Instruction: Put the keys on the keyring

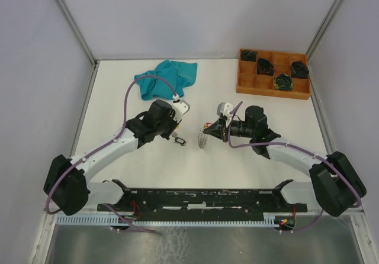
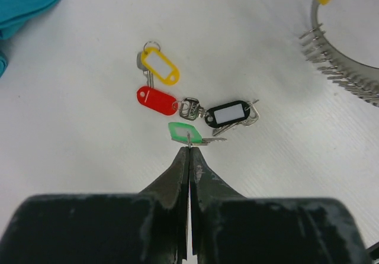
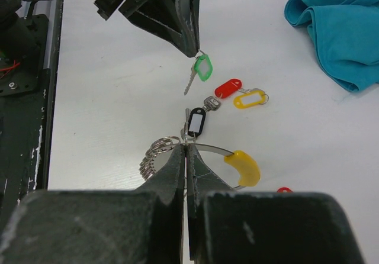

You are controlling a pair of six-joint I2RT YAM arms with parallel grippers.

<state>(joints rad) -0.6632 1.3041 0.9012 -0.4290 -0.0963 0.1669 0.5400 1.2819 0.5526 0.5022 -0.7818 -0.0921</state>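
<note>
**Both Claws Shut Tight**

The left claw (image 2: 189, 148) was pinched shut on the green key (image 2: 185, 132). That key hung from its tips, just over the desk (image 2: 71, 134). The right claw (image 3: 186, 146) was closed tight on the thin wire of the keyring (image 3: 243, 167). The red key (image 2: 157, 98), yellow key (image 2: 161, 67) and black key (image 2: 228, 113) lay close together on the desk, near the keyring.

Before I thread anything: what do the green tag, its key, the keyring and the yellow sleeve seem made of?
The green tag looks plastic: glossy solid colour. Its key is bare silvery metal, dully shiny. The keyring is thin bright wire, probably steel. The yellow sleeve is smooth and rounded, likely soft plastic or rubber; I cannot tell which.
</note>
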